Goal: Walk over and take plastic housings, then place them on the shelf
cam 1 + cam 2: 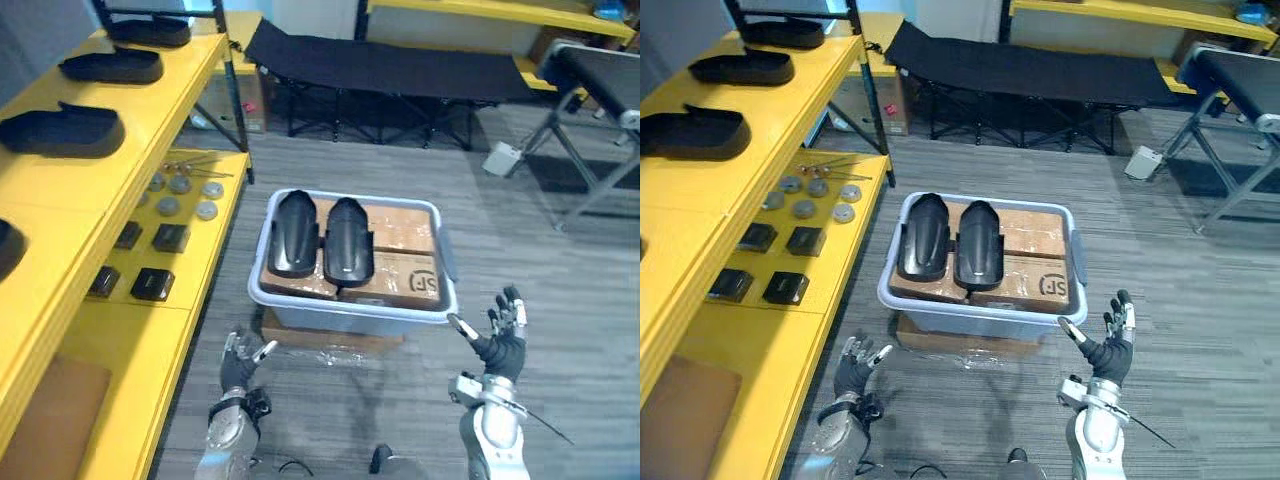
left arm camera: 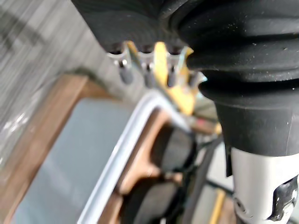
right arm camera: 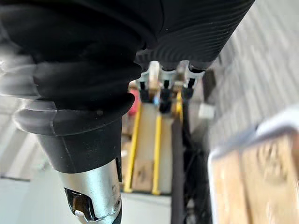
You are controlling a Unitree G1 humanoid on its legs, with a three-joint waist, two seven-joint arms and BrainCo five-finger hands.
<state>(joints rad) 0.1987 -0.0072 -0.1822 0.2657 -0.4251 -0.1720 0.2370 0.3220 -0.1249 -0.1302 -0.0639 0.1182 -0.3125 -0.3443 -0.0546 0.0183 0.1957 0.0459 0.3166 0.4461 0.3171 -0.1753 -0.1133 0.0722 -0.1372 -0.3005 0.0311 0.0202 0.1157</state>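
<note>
Both hands are empty in front of the crate (image 1: 350, 310): left hand (image 1: 240, 362) loosely open, right hand (image 1: 502, 335) spread wide. Two plastic housings (image 1: 296, 232) lie side by side on cardboard boxes (image 1: 400, 250) in the crate's left half. Their long axes point away, and they are nearer the left hand. Four further housings (image 1: 112, 65) rest on the yellow shelf (image 1: 70, 200), further left.

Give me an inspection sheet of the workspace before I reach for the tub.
Surface: grey floor; the grey tub stands on flat cardboard.
Job's things: two plastic housings lie side by side on cardboard boxes in the tub; shelved housings sit on the yellow shelf, top level.
Clutter: small black parts and round metal discs on the lower level.
Hands: left hand and right hand open, empty, short of the tub.
Cables: a black cable at the bottom of the view, between the hands.
Surroundings: black folding cot behind the tub.
</note>
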